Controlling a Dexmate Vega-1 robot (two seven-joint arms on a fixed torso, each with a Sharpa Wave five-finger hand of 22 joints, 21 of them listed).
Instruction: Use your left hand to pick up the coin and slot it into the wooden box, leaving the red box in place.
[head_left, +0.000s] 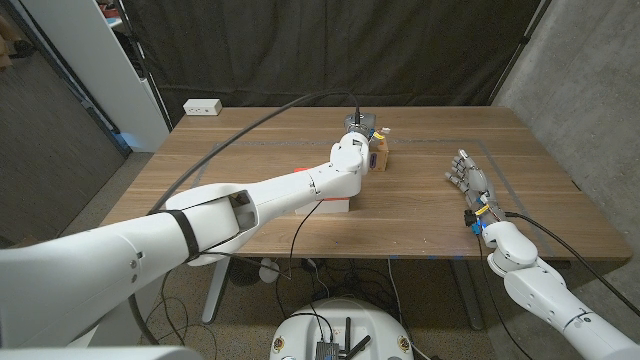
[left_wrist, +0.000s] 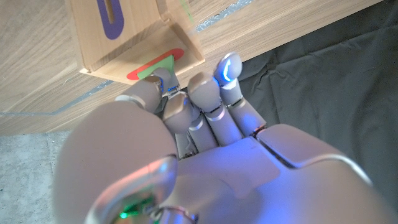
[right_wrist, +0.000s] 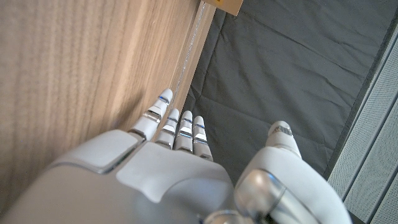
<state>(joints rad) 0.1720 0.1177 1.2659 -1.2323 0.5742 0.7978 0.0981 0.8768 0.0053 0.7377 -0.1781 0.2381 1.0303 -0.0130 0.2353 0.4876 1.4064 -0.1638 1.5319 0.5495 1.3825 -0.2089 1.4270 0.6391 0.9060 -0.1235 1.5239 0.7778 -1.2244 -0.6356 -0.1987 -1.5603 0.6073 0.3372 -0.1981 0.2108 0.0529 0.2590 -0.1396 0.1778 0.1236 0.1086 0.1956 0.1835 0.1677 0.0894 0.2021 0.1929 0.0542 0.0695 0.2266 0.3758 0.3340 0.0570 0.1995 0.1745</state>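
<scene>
Left robot hand reaches over wooden box, fingers curled

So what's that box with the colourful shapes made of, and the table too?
The wooden box looks like pale, smooth plywood: fine grain shows, with a purple slot surround and a red patch that seems painted on. The table looks like brown wood or wood-look laminate, matte, with long streaky grain lines.

— What carries everything?
— A brown wood-grain worktop with pale tape lines across it.
— What lies on it?
— A small light wooden box at the far middle, and a white rectangular power strip at the far left corner. A red box sits mostly hidden nearer the front.
</scene>
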